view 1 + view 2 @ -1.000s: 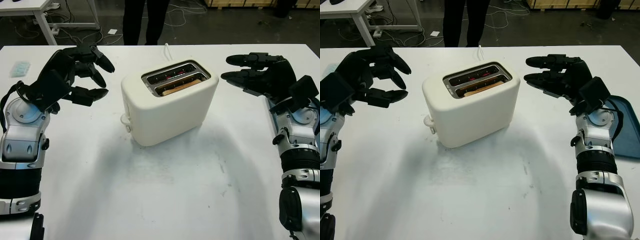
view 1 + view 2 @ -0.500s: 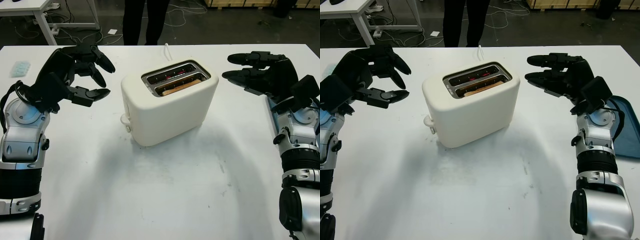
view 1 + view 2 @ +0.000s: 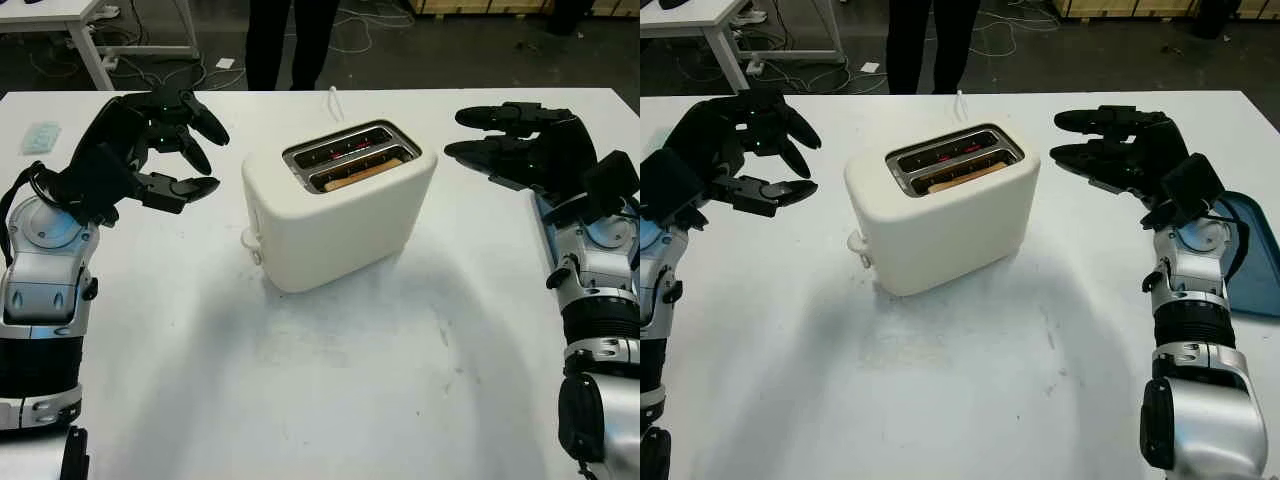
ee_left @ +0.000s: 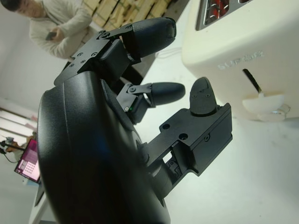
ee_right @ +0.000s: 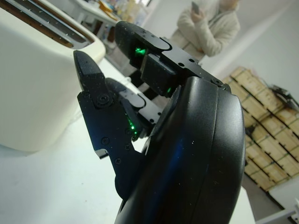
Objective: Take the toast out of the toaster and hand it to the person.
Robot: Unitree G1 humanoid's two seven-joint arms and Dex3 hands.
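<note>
Toast (image 3: 352,176) sits in the cream toaster (image 3: 335,205); left hand (image 3: 150,145) and right hand (image 3: 520,145) flank it, fingers partly open, holding nothing.

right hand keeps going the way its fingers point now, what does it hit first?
Probably the toaster: the right hand, partly open, hovers beside it with fingers aimed at its upper side wall. Height is hard to judge, so it might pass just over the top slots instead.
</note>
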